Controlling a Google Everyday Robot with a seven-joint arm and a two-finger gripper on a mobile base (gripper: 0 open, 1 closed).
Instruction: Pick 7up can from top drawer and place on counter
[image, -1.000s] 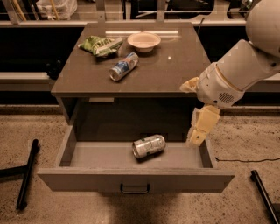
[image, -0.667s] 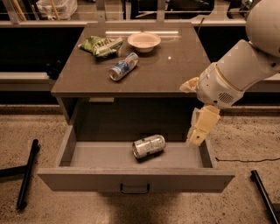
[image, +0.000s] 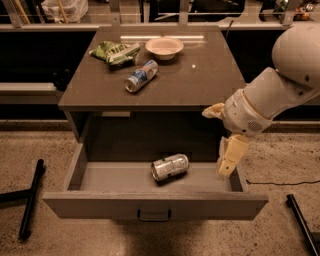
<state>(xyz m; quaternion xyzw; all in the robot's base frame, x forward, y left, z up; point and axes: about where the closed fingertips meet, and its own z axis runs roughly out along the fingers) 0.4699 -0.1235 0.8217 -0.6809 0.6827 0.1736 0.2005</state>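
The 7up can, silvery with green marks, lies on its side in the middle of the open top drawer. The drawer is pulled fully out, with its dark handle at the front centre. The counter is the grey-brown cabinet top above it. My gripper hangs at the drawer's right end, to the right of the can and apart from it. Its cream fingers are spread, with nothing between them. One finger points down over the drawer's right wall.
On the counter lie a blue-and-white can on its side, a green snack bag and a pale bowl. Black bars lie on the floor at left and at right. A cable runs along the floor at right.
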